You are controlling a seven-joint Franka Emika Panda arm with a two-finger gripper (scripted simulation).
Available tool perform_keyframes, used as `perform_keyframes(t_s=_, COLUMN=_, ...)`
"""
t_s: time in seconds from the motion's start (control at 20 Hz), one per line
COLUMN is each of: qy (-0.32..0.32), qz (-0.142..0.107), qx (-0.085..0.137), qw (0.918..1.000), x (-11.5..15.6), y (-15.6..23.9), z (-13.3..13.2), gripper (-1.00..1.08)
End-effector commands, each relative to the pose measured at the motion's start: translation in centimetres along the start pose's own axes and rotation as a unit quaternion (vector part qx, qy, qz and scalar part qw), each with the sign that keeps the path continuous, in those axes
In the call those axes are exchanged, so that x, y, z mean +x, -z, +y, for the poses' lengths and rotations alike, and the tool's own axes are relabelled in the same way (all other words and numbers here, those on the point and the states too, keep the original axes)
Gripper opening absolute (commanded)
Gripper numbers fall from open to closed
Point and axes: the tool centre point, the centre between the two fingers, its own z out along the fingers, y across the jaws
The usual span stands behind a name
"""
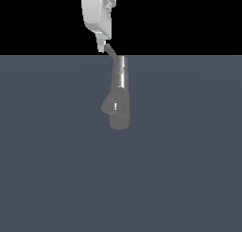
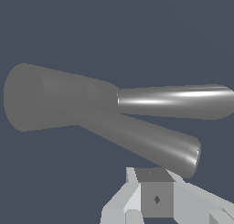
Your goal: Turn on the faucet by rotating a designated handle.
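Faucet standing upright on the grey worktop, near the middle of the exterior view. Its handle, a thin rod, slants up from the top cap toward the exterior view's left, ending at the fingers. The rod's tip lies touching or just beside them. In the wrist view the handle runs crosswise just beyond the fingers. Whether they are spread or pinching cannot be told.
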Motion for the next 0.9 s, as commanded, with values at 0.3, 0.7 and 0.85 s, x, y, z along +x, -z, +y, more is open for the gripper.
perform_keyframes(t_s=0.3, qy=-0.002, qz=0.001, qx=-0.002, qw=1.0, x=5.1, y=0.1, z=0.4, gripper=-1.0)
perform_keyframes(t_s=0.7, qy=0.017, qz=-0.002, qx=-0.002, qw=0.9998, x=6.4, y=0.3, z=0.6, gripper=-1.0)
perform_keyframes(t_s=0.85, qy=0.015, qz=-0.002, qx=-0.002, qw=0.9999, x=7.4, y=0.0, z=-0.1, gripper=-1.0)
